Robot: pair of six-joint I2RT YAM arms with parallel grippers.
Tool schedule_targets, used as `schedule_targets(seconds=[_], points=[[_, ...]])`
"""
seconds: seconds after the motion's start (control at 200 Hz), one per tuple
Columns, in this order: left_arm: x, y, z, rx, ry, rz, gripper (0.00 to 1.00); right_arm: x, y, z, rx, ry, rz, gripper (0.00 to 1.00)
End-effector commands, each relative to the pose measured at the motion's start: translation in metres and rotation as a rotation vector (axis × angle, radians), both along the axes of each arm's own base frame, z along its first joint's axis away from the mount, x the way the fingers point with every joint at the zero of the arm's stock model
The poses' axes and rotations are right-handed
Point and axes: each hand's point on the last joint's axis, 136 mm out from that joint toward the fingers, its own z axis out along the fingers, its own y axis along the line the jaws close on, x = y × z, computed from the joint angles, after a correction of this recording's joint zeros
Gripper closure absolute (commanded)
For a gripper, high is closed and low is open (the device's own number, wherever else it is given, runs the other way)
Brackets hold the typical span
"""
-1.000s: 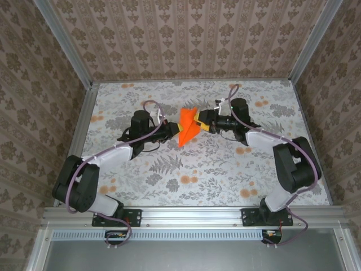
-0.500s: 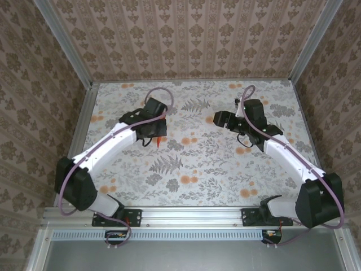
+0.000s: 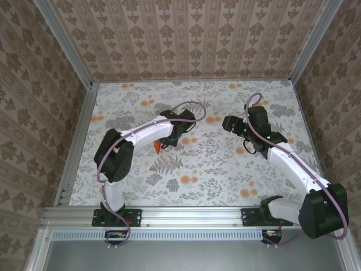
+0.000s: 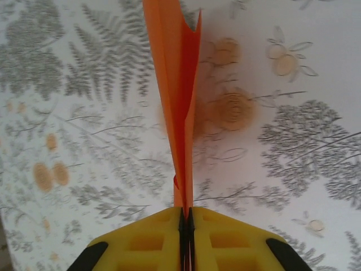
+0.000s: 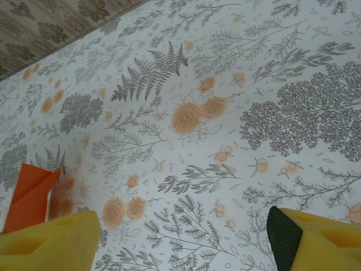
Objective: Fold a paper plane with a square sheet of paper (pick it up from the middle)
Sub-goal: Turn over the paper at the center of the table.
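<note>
Two grippers, one sheet of paper.

Item 1: left gripper (image 4: 186, 219). We record its yellow fingers (image 4: 141, 243) nearly together with only a small gap left. They are clamped on the near end of the square sheet of paper (image 4: 177, 84).

Item 2: the sheet. It is bright orange and folded into a broad, pointed shape. It stands edge-on and runs straight out from the fingertips over the cloth, casting a soft shadow to one side. We cannot tell whether its far end touches the surface. From above, a small orange corner (image 3: 158, 147) shows just below the left gripper (image 3: 164, 141), near the middle of the table. In the right wrist view the folded edge (image 5: 28, 195) sits at the left border.

Item 3: right gripper (image 5: 180, 243). Its jaws stand wide apart and hold nothing, with bare cloth between them. From above we place this gripper (image 3: 229, 122) well apart from the sheet, to its right.

Item 4: table (image 3: 214, 169), covered in a grey fern print with pale-orange blossoms.

Item 5: patterned walls (image 3: 186, 39) on three sides.
</note>
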Motion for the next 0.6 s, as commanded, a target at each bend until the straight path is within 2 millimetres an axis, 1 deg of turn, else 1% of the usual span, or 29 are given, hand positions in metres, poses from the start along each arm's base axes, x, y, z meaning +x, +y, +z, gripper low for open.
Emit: schedule_targets(seconds=[0.0, 0.075, 0.13, 0.205, 0.27, 0.35, 0.41, 0.51, 0.55, 0.595], points=[[0.004, -0.03, -0.013, -0.084, 0.02, -0.015, 0.86, 0.0, -0.008, 0.002, 0.007, -0.013, -0.041, 0.2], [0.003, -0.043, -0.026, -0.12, 0.052, -0.014, 0.83, 0.0, -0.01, 0.001, 0.008, -0.008, -0.047, 0.2], [0.002, -0.052, -0.031, -0.159, 0.07, -0.018, 0.8, 0.0, -0.012, 0.0, 0.007, -0.006, -0.052, 0.2], [0.0, -0.064, -0.034, -0.224, 0.089, -0.02, 0.75, -0.001, -0.013, -0.002, 0.008, 0.001, -0.057, 0.2], [-0.001, -0.072, -0.031, -0.297, 0.102, -0.017, 0.7, -0.001, -0.014, -0.002, 0.008, 0.005, -0.057, 0.2], [0.0, -0.078, -0.02, -0.41, 0.106, -0.01, 0.64, -0.001, -0.011, -0.003, 0.011, 0.01, -0.041, 0.2], [0.001, -0.077, -0.009, -0.491, 0.099, 0.006, 0.6, 0.0, -0.005, -0.005, 0.016, 0.019, -0.01, 0.21], [0.004, -0.066, 0.012, -0.592, 0.064, 0.038, 0.5, 0.002, 0.009, -0.012, 0.012, 0.057, 0.042, 0.22], [0.004, -0.062, 0.019, -0.63, 0.05, 0.051, 0.47, 0.003, 0.02, -0.015, 0.002, 0.074, 0.072, 0.23], [0.004, -0.052, 0.026, -0.666, 0.033, 0.076, 0.45, 0.003, 0.033, -0.019, -0.012, 0.091, 0.105, 0.24]])
